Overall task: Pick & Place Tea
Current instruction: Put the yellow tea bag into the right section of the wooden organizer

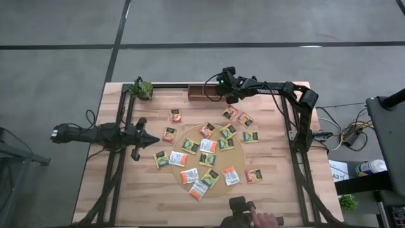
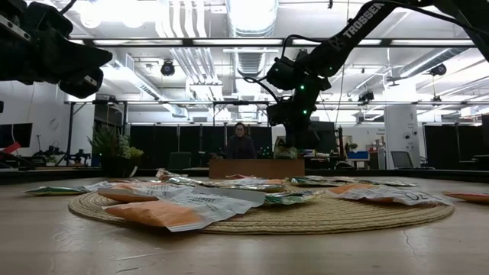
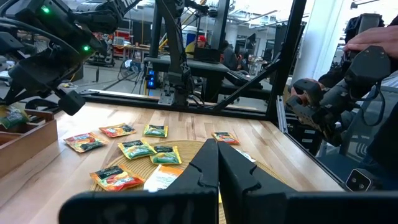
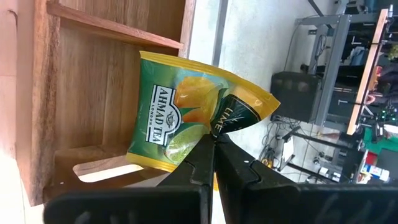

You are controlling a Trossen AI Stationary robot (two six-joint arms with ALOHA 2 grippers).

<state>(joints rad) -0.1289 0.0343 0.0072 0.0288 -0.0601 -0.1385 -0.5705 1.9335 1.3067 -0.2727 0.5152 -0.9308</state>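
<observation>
Dangling over the wooden tray (image 4: 93, 93), a green-and-yellow tea sachet (image 4: 186, 112) sits pinched by one edge in the right gripper (image 4: 214, 144), directly above a compartment. Lower it square between the dividers before letting go, so it drops flat rather than catching the wall. Print reads "AHMAD TEA LONDON", plus "LIME". Other sachets lie on and around the round mat (image 1: 237, 151), well short of the tray. Left gripper (image 1: 153, 140) waits closed and empty, beyond the mat.

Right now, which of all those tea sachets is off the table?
The green lime sachet, pinched in the right arm's fingers over the wooden tray; the others lie flat.
</observation>
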